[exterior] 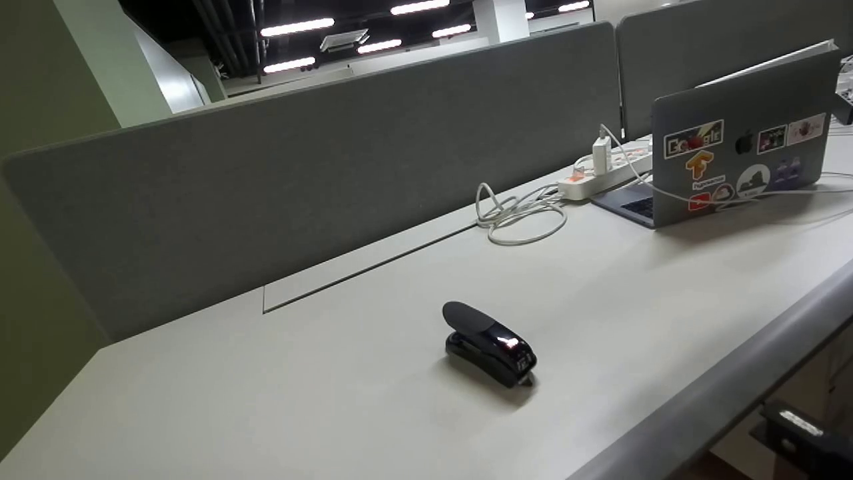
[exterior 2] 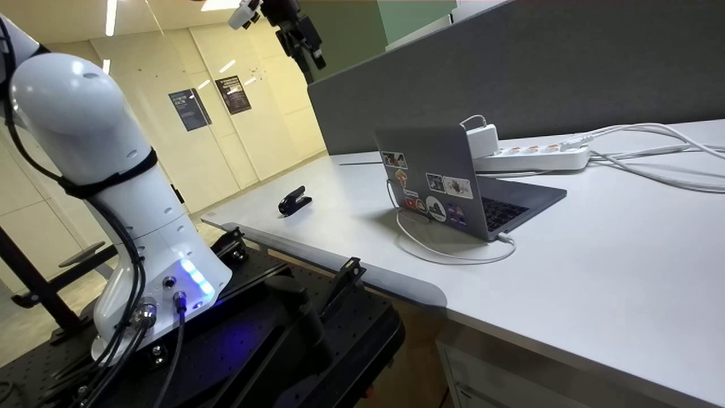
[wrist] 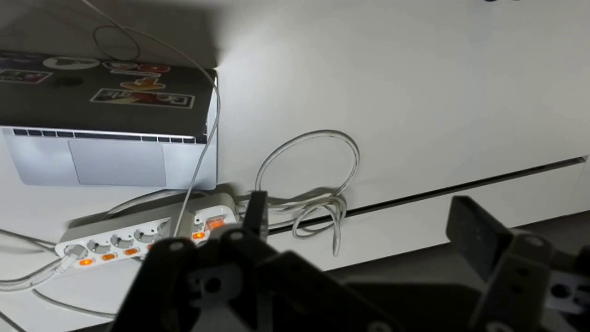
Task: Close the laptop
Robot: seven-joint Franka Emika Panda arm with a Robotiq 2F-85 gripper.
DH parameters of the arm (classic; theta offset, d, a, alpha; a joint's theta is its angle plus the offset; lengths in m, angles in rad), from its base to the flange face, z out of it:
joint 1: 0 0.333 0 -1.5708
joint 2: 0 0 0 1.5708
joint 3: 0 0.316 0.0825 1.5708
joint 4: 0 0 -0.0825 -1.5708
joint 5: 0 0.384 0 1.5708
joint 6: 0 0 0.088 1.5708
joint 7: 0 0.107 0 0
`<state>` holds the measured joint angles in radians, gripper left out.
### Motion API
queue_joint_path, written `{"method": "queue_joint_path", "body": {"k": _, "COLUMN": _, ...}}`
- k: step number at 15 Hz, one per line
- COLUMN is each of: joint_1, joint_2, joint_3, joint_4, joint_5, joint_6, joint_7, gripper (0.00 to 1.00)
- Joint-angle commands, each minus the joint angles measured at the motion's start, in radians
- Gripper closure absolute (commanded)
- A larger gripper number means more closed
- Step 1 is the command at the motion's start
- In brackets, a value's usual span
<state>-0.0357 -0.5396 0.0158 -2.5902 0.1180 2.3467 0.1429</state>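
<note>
Laptop sits open on the white desk, its lid raised with the stickered back toward the desk's free edge and the keyboard on the side of the grey partition. In both exterior views I see nothing propping the lid, so I judge that it holds itself up by its own stiffness. The power strip lies just beside the keyboard half, probably so that its charger is within reach; from there a white cable runs around the foot of the lid to a plug in the laptop's side, likely for charging. The stapler lies well apart and looks to have no part in this. My gripper is spread wide, its fingers well separated; it holds nothing and touches nothing, hanging high above the desk and well apart from the laptop. To close the lid I should need a push on the stickered back toward the partition, not a grasp — and that cable could snag me on the way.
</note>
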Motion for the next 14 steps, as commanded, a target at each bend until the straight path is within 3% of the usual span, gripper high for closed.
{"method": "queue_joint_path", "body": {"k": 1, "joint_1": 0.01, "joint_2": 0.009, "joint_3": -0.038, "joint_4": -0.082, "joint_5": 0.044, "joint_6": 0.054, "joint_7": -0.019, "gripper": 0.0}}
{"method": "queue_joint_path", "body": {"k": 7, "joint_1": 0.027, "joint_2": 0.084, "joint_3": -0.165, "joint_4": -0.213, "joint_5": 0.156, "joint_6": 0.233, "joint_7": -0.214, "gripper": 0.0}}
{"method": "queue_joint_path", "body": {"k": 12, "joint_1": -0.032, "joint_2": 0.186, "joint_3": -0.269, "joint_4": -0.2, "joint_5": 0.141, "joint_6": 0.266, "joint_7": -0.323, "gripper": 0.0}}
{"method": "queue_joint_path", "body": {"k": 13, "joint_1": -0.047, "joint_2": 0.19, "joint_3": -0.288, "joint_4": -0.194, "joint_5": 0.134, "joint_6": 0.227, "joint_7": -0.343, "gripper": 0.0}}
{"method": "queue_joint_path", "body": {"k": 14, "joint_1": -0.034, "joint_2": 0.18, "joint_3": -0.256, "joint_4": -0.2, "joint_5": 0.14, "joint_6": 0.247, "joint_7": -0.314, "gripper": 0.0}}
